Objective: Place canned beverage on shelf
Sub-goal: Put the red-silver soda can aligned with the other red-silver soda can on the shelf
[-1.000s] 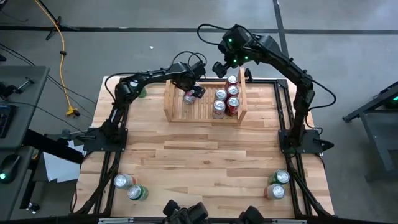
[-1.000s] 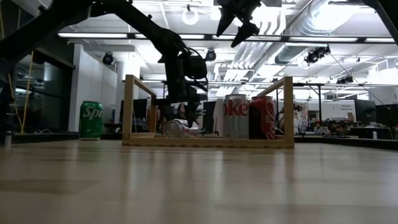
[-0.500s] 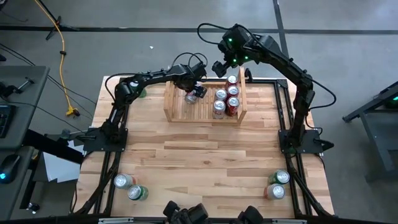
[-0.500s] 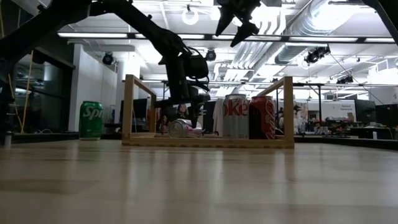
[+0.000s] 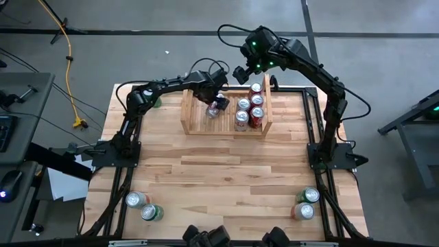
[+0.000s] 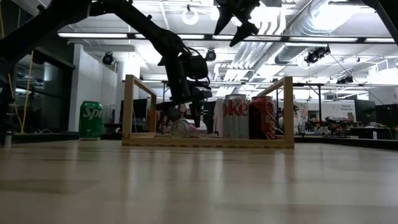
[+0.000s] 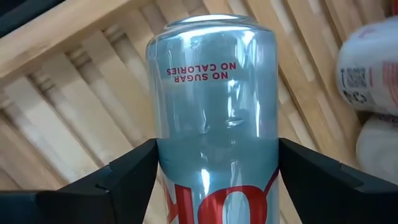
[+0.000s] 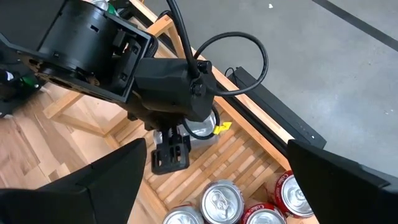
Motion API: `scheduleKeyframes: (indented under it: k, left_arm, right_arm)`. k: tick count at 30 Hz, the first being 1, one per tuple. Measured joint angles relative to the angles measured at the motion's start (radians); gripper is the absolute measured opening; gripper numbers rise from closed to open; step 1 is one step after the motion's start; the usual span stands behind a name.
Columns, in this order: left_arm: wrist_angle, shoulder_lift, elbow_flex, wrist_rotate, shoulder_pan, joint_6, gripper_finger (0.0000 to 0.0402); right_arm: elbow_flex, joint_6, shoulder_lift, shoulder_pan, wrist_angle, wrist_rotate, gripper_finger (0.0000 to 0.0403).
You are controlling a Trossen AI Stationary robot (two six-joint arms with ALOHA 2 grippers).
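Landmark: the shelf [image 5: 226, 130], a low pale wooden rack with a slatted base and two upright side boards, is set at the far middle of the table [image 5: 226, 178].
Green can [image 6: 91, 121]: stood upright on the table, left of the shelf and apart from it.
Near-left cans [image 5: 143, 206]: two are seen at the table's near left corner, well apart from the shelf.
Left gripper [image 5: 214, 105]: reached into the left half of the shelf, just above the slats; its fingers [image 7: 118, 180] are pressed against both sides of the silver can [image 7: 214, 99], which is grasped between them.
Silver can: held tilted over the shelf's slats, within the side boards, left of the standing cans; whether it touches the slats cannot be told.
Standing cans [image 5: 250, 110]: five are grouped upright in the right half of the shelf, against the right side board.
Right gripper [image 6: 233, 22]: held high above the shelf's far right part, its fingers spread apart with nothing between them.
Near-right cans [image 5: 306, 204]: two are seen at the near right corner, well apart from the shelf.
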Motion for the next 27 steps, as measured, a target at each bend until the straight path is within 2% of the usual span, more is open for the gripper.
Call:
scheduleKeyframes:
  k: [5,17,27]
  left_arm:
    - [-0.01,0.0,0.0,-0.002,-0.01,0.04,0.026]
    - [-0.041,-0.082,-0.016,-0.02,-0.002,0.115,0.0259]
    - [-0.055,-0.299,-0.01,-0.026,-0.002,0.247,0.0258]
  right_arm:
    - [0.0,0.0,0.0,0.0,0.0,0.0,0.0374]
    - [0.0,-0.013,0.0,0.0,0.008,0.0,0.0374]
    - [0.0,-0.098,0.0,0.0,0.048,0.0,0.0374]
